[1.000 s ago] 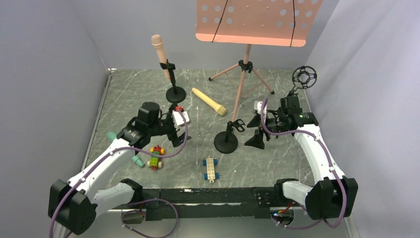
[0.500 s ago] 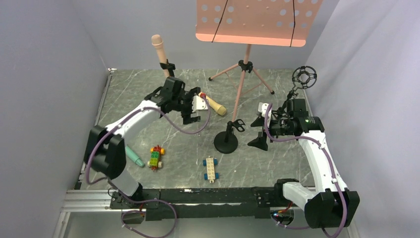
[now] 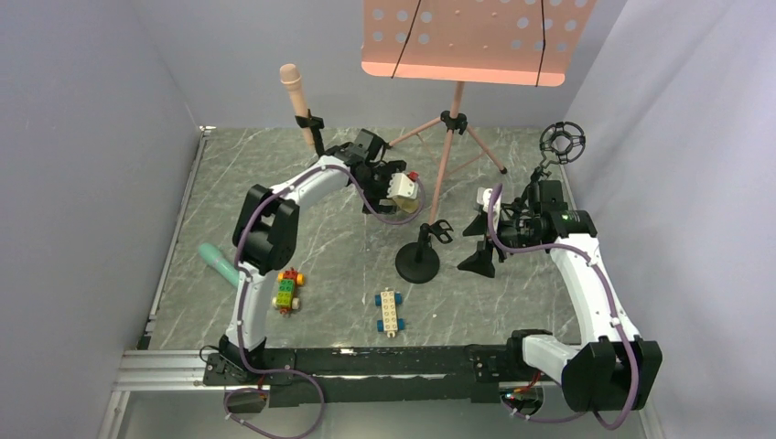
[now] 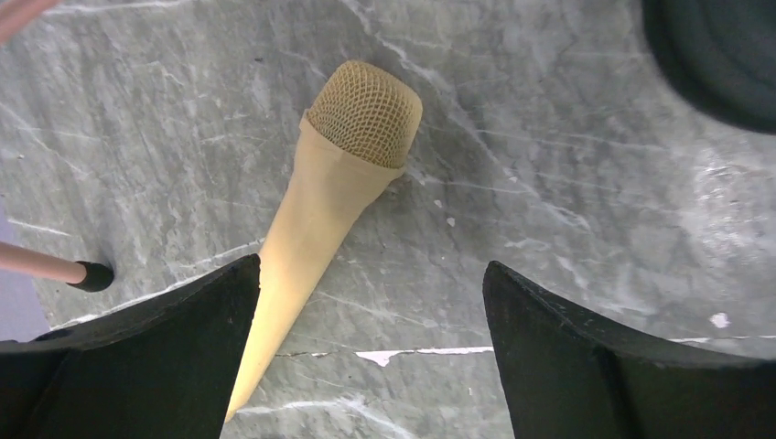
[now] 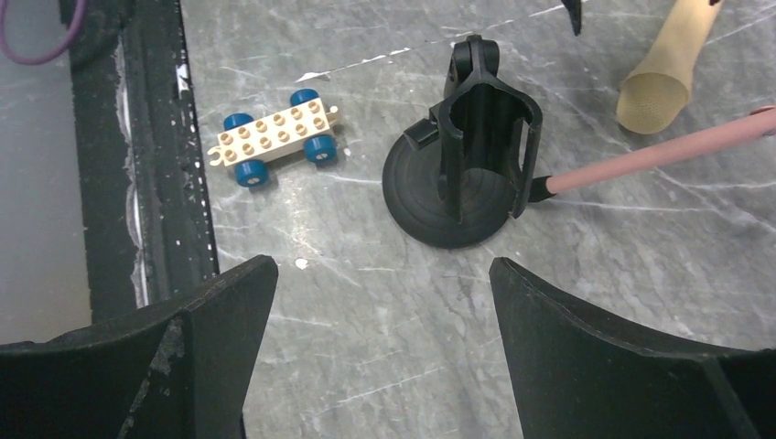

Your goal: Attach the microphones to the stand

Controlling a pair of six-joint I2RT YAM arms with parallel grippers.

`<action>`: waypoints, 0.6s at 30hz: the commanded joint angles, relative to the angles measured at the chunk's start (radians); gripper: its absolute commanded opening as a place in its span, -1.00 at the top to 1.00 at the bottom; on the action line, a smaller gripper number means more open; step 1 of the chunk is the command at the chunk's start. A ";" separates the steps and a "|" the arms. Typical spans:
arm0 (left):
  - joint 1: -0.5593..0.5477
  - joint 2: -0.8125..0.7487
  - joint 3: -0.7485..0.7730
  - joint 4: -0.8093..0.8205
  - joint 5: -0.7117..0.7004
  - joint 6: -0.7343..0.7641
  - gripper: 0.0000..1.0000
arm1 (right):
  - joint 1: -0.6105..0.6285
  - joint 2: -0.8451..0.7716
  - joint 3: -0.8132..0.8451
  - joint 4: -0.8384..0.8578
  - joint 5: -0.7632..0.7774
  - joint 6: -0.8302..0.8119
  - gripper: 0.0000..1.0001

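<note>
The left pincer (image 4: 371, 274) hangs with its fingers wide apart over the pale yellow microphone (image 4: 339, 183), which lies flat on the tabletop (image 3: 512, 293) toward the far edge. The right pincer (image 5: 382, 274) is apart too, to the right of the black stand (image 5: 480, 119) near the middle. The pink microphone (image 3: 293, 87) sits upright in a second stand (image 3: 315, 123) by the far edge; the teal microphone (image 3: 218, 262) lies near the left edge.

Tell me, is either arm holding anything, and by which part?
Nothing is held. The left tool hangs open over the pale yellow tapered toy microphone; the right tool is open near the black round-based stand.
</note>
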 commanded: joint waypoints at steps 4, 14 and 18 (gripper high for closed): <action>-0.002 0.083 0.133 -0.061 -0.046 0.103 -0.91 | -0.004 0.044 0.072 -0.111 -0.088 -0.101 -0.99; -0.001 0.200 0.236 -0.037 -0.033 0.174 -0.64 | -0.004 0.077 0.081 -0.131 -0.089 -0.118 -0.99; 0.000 0.223 0.250 -0.026 -0.033 0.184 -0.53 | -0.004 0.090 0.082 -0.131 -0.086 -0.119 -0.99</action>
